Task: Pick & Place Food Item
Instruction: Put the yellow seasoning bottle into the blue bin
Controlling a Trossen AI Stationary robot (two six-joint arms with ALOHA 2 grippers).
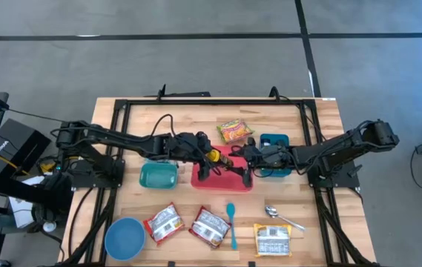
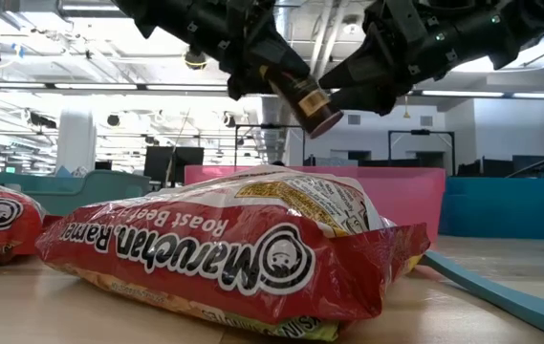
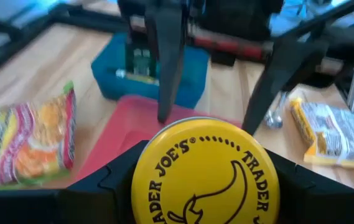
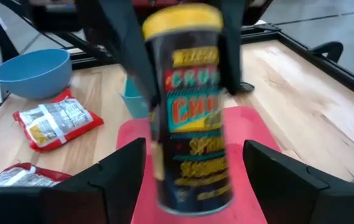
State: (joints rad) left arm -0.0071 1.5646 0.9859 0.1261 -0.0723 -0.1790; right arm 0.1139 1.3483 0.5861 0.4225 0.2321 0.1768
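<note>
L gripper [image 1: 209,157] is reaching in over the red tray [image 1: 222,180], jaws closed on a seasoning jar [image 1: 213,156] w/ a yellow lid. In the L wrist view the lid [image 3: 205,171] is filling the space between the two dark fingers [image 3: 111,186], pressed on both sides. In the low view the jar [image 2: 302,98] is hanging tilted, clear of the table, above the tray's pink wall [image 2: 415,196].

R gripper [image 1: 245,165] is facing it from the other side, over the same tray, jaws standing wide open & holding nothing. In the R wrist view the jar [image 4: 189,106] is sitting upright just ahead of the open fingers [image 4: 288,180], centred on the gap but not between them; L gripper's fingers are clamping it from behind. Whether R fingertips are touching the jar, can't tell.

Around the jaws, L to R: blue bowl [image 1: 124,238] near the table's front, well away from L jaws; teal tub [image 1: 158,176] just beside the tray on L gripper's side; two red ramen packs [image 1: 163,223] in front of the tray; blue spoon [image 1: 231,223] next to them; an orange-yellow snack bag [image 1: 235,131] behind the tray; a blue bin [image 1: 275,141] under the R arm; a metal spoon [image 1: 281,216] & a yellow ramen pack [image 1: 272,239] toward the front on the R side.
</note>
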